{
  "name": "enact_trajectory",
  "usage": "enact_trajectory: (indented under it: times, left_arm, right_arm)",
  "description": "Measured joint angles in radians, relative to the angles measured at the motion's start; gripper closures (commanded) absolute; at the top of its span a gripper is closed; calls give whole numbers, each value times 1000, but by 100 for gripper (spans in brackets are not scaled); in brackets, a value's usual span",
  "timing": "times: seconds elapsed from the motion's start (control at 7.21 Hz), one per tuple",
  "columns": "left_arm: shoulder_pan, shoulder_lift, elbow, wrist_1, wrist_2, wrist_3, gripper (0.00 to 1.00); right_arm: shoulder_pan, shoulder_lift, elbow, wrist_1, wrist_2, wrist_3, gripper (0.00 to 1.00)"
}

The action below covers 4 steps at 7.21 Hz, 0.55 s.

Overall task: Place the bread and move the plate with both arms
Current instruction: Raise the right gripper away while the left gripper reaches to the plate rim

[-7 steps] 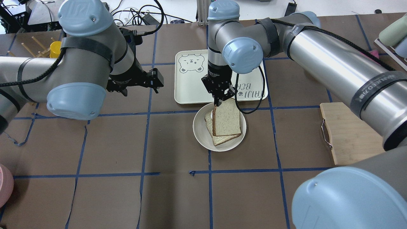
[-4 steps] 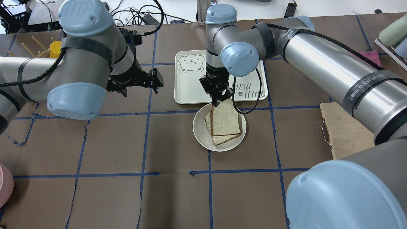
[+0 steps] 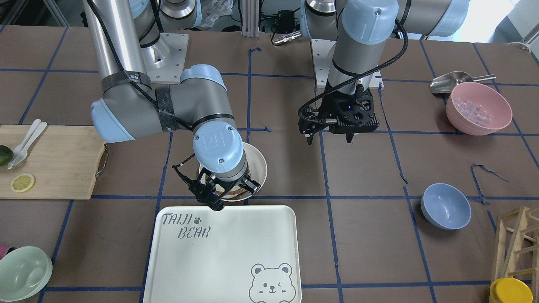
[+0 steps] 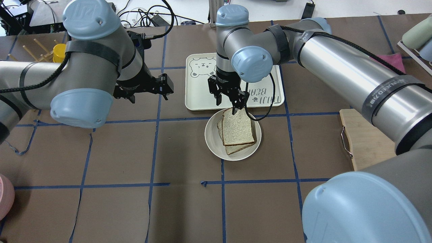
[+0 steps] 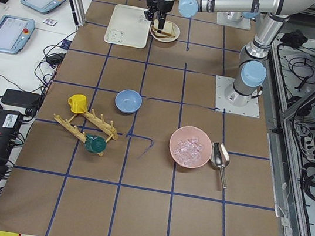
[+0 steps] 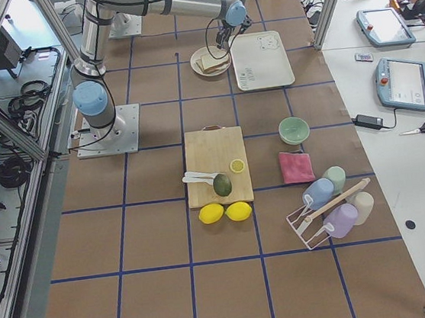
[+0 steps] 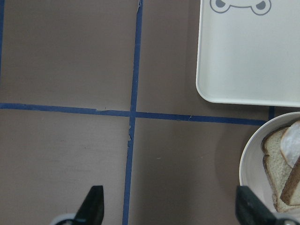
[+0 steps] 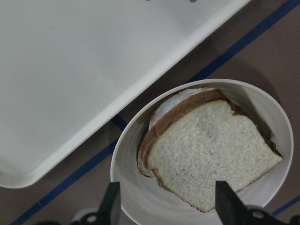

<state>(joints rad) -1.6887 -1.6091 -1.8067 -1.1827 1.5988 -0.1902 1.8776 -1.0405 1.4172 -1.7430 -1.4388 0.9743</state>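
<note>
The bread (image 4: 238,130) lies flat on a second slice (image 4: 239,148) inside the round cream plate (image 4: 211,139), just in front of the bear tray. My right gripper (image 4: 226,102) hangs open over the plate's far rim and holds nothing. In the right wrist view its fingers (image 8: 112,206) straddle the bread (image 8: 211,157) from above without touching it. My left gripper (image 4: 165,87) is open and empty. It hovers over bare table left of the tray, and the plate's rim (image 7: 248,161) shows at the right edge of the left wrist view.
The bear tray (image 4: 202,94) lies just beyond the plate. A wooden cutting board (image 4: 368,141) lies to the right. In the front-facing view a blue bowl (image 3: 445,206), a pink bowl (image 3: 478,108) and a mint-green bowl (image 3: 23,273) stand farther off.
My right gripper opened and let go of the bread, which dropped from tilted to flat on the lower slice. The gripper shifted slightly to the left. The left arm stayed still.
</note>
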Motion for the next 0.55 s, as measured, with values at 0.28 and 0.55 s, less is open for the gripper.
enact_trajectory:
  times: [0.28,0.55]
  left_arm:
    - [-3,-1,-3,0,1,-2,0]
    - [-11,-16,-37,2,-4,-21,0]
  right_arm:
    - [-36,-73,3,-4,-16,-105,0]
    - [-140,-172,9,20,-23,-320,0]
